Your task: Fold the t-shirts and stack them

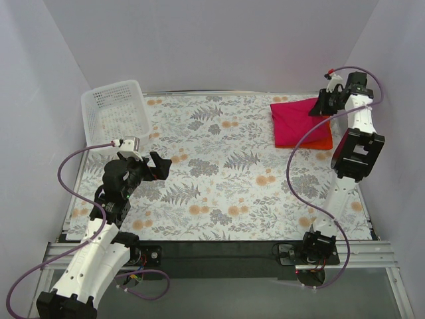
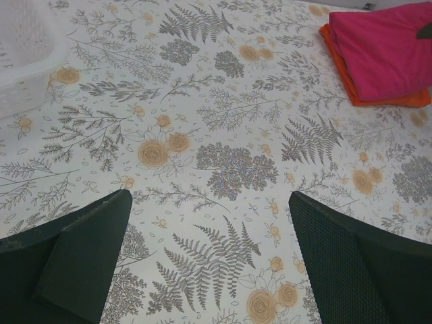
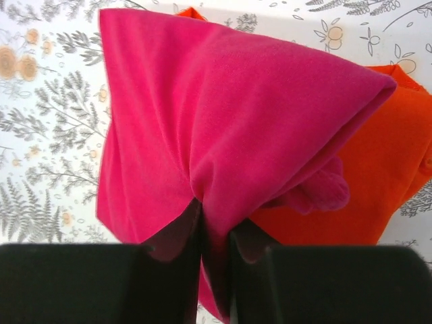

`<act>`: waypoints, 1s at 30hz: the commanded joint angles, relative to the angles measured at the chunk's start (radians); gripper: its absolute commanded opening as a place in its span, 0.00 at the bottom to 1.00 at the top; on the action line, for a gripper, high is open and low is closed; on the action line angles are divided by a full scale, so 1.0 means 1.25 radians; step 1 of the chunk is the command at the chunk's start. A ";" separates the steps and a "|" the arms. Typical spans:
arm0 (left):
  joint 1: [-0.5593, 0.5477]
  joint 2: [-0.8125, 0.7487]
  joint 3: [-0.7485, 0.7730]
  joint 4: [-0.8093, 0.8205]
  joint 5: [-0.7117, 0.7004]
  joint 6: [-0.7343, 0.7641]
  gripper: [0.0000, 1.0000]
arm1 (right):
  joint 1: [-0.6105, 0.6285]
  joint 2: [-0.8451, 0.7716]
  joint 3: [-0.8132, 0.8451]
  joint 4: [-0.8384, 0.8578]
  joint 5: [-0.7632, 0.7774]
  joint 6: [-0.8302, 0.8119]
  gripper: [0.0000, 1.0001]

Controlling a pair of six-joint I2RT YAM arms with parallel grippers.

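The folded magenta-pink t-shirt (image 1: 299,121) lies on the orange-red t-shirt (image 1: 323,142) at the table's far right; both also show in the left wrist view, pink (image 2: 388,47) over orange (image 2: 351,71). My right gripper (image 1: 323,105) is shut on the pink shirt's right edge, pinching a fold of it (image 3: 223,128) and lifting that edge, with the orange shirt (image 3: 364,182) beneath. My left gripper (image 1: 158,166) is open and empty above the bare tablecloth at the left; its fingers (image 2: 81,263) are spread wide.
A white perforated basket (image 1: 114,113) stands at the far left corner, also in the left wrist view (image 2: 27,54). Grey walls close the table on three sides. The flowered tablecloth (image 1: 226,179) covers the middle.
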 commanded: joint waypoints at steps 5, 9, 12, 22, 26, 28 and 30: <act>0.003 0.007 0.000 0.009 0.009 0.012 0.96 | 0.002 0.049 0.069 0.043 0.080 -0.021 0.50; 0.003 0.009 0.001 0.007 0.010 0.012 0.96 | 0.002 0.032 0.057 0.072 0.189 -0.028 0.60; 0.003 0.010 0.001 0.007 0.014 0.011 0.96 | 0.002 -0.017 0.002 0.117 0.234 -0.046 0.62; 0.003 0.007 0.002 0.007 0.019 0.010 0.96 | 0.007 -0.122 -0.095 0.164 0.135 -0.136 0.64; 0.003 0.010 0.002 0.009 0.019 0.011 0.96 | 0.007 -0.066 -0.054 0.165 -0.005 -0.083 0.38; 0.003 0.010 0.002 0.009 0.020 0.011 0.96 | 0.006 -0.011 0.000 0.164 -0.007 -0.040 0.18; 0.003 0.012 0.001 0.010 0.019 0.012 0.96 | 0.006 0.021 0.030 0.163 0.015 -0.017 0.13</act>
